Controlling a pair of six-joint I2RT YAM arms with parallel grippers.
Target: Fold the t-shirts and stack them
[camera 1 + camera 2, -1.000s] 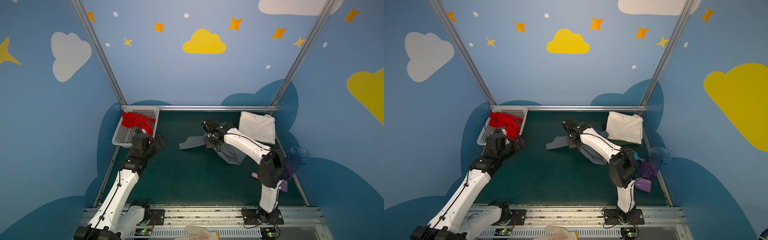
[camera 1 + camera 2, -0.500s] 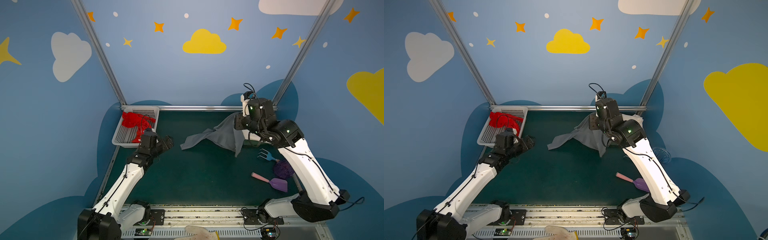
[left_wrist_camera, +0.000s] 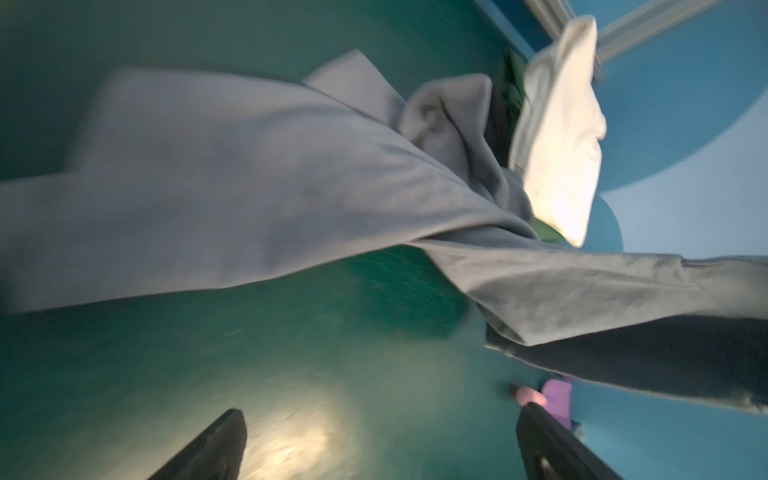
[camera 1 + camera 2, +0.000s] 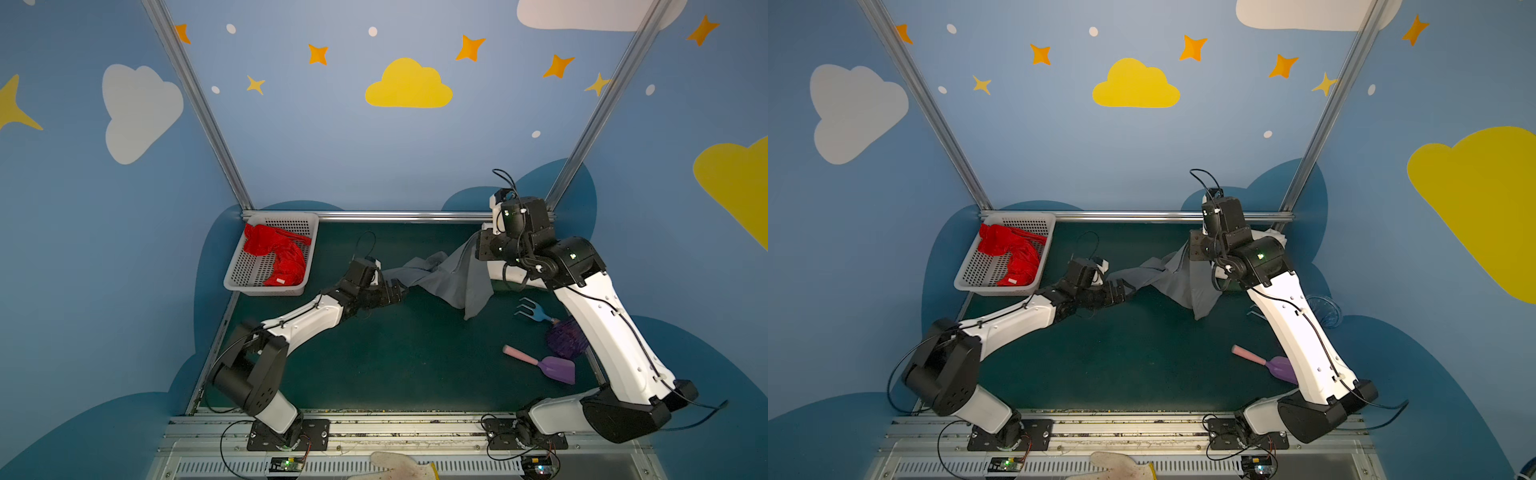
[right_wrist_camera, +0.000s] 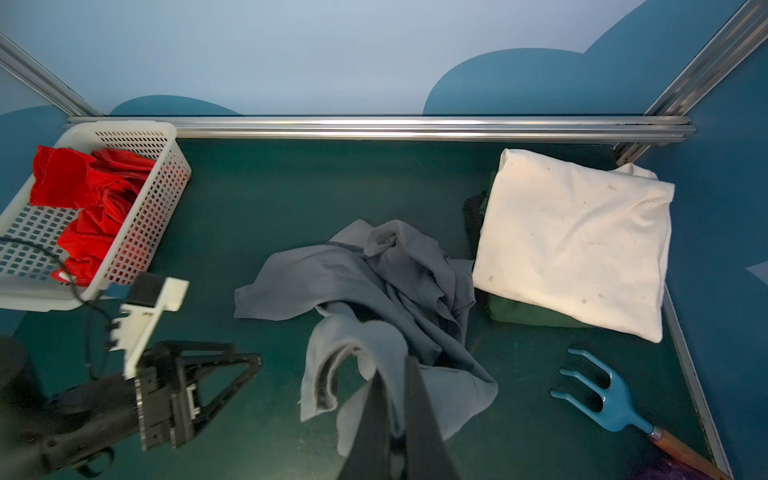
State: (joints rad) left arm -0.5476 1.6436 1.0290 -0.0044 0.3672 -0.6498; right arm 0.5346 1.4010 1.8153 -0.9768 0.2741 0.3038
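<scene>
Right tool [image 5: 392, 368] is pressed together on a thick hemmed edge of the grey t-shirt [image 5: 374, 270] and holds it raised, so the cloth hangs in a twisted drape from that pinch down to the table [image 4: 395, 353]. Its far end trails flat toward the left tool [image 4: 395, 291], which is spread wide, empty and low, just beside that trailing end with nothing between its fingers. The step in hand looks like opening the shirt out for folding. To do that well, the left tool would best close on a single outer edge or corner of the trailing part, not on the bunched middle. The two tools could then draw apart gently until the twist falls out. The jersey is thin, matte and limp. It creases in soft ropes and will slide on the smooth dark green table, so a slow pull suits it. The cream t-shirt [image 5: 573, 237] lies already folded into a plump rectangle at the back right, on top of a dark green cloth [image 5: 528, 313], and the hanging grey cloth touches or nearly touches it, so the pull should lead away from it. The red t-shirt [image 4: 278, 253] sits crumpled in the white perforated basket [image 4: 266, 289] at the back left. A blue hand rake [image 5: 598, 399] and a purple scoop [image 4: 557, 368] lie near the right edge.
</scene>
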